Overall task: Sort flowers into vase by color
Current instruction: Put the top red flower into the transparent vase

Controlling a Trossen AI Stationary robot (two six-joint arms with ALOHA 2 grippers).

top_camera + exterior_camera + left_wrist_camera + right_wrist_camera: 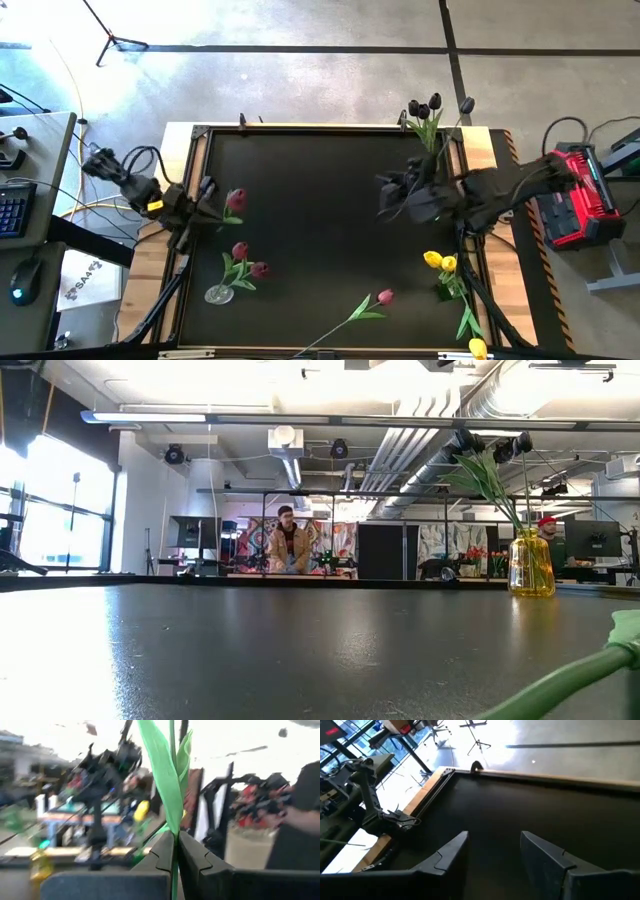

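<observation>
Several dark tulips (424, 106) fill the amber vase (531, 566).

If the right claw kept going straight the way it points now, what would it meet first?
Most likely the bare black table top: the open right claw points down across it toward the left arm at the far edge. No flower lies in that line, though depth is hard to judge.

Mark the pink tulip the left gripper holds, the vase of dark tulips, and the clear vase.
pink tulip (235, 198), high view, on its head.
vase of dark tulips (531, 568), low view, on the yellow glass body.
clear vase (219, 294), high view, on its glass base.
</observation>
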